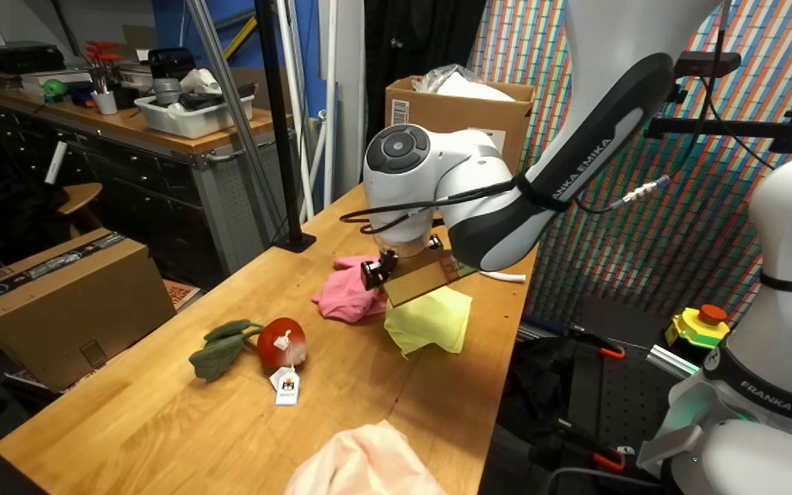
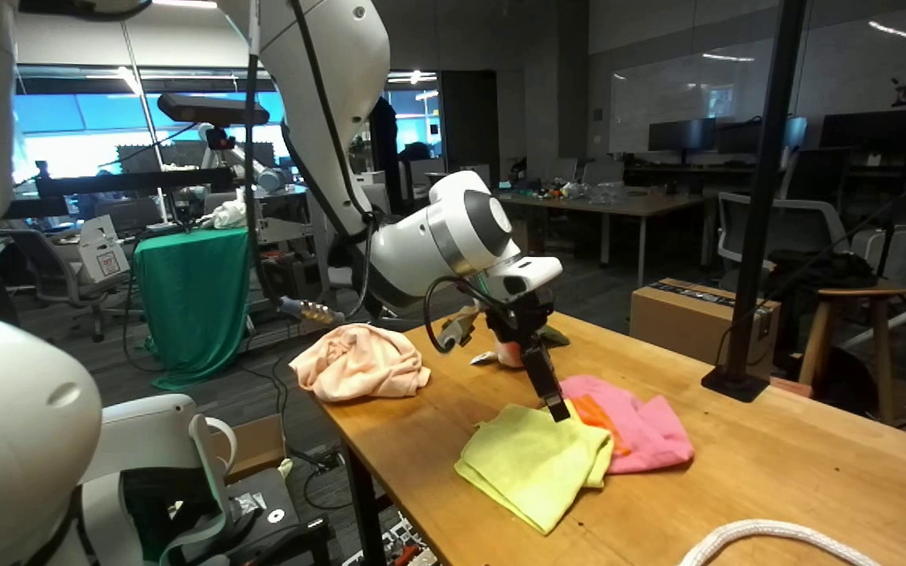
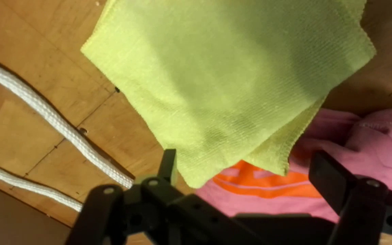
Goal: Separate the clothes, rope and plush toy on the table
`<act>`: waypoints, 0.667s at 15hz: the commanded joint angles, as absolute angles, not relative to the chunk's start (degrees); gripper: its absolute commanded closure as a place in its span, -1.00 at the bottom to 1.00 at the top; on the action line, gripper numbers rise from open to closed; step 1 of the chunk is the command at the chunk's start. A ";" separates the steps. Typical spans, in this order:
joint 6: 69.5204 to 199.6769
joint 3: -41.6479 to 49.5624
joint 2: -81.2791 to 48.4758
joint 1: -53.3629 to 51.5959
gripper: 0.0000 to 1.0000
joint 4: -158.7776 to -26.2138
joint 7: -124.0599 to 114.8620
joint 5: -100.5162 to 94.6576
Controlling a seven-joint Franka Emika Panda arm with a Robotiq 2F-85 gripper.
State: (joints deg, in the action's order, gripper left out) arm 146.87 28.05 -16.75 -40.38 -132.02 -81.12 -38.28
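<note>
The tool (image 3: 244, 156), its jaws spread and gripping nothing, hangs over the overlap of a yellow cloth (image 3: 216, 78) and a pink cloth (image 3: 379, 146). Both look soft and light; the yellow corner below the tool seems easiest to pinch. White rope (image 3: 63, 127), probably limp, lies to one side; the plush toy (image 1: 271, 349) and peach cloth (image 1: 368, 464) rest farther off.

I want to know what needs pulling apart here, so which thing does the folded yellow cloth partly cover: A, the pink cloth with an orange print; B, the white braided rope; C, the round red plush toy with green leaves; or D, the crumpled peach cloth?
A: in the wrist view, corners of the folded yellow cloth lie over part of the pink cloth with an orange print.
</note>
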 commanded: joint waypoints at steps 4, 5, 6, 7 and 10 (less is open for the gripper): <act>144.88 13.11 -13.65 -25.72 -1.00 -128.61 -83.00 -53.30; 145.56 11.08 -13.78 -23.38 -1.00 -128.10 -82.71 -54.53; 146.47 9.63 -14.10 -21.49 -1.00 -127.50 -83.08 -55.72; 147.15 8.30 -14.25 -19.77 -1.00 -127.03 -83.39 -56.68; 150.30 4.98 -14.60 -15.41 -1.00 -126.16 -81.90 -56.19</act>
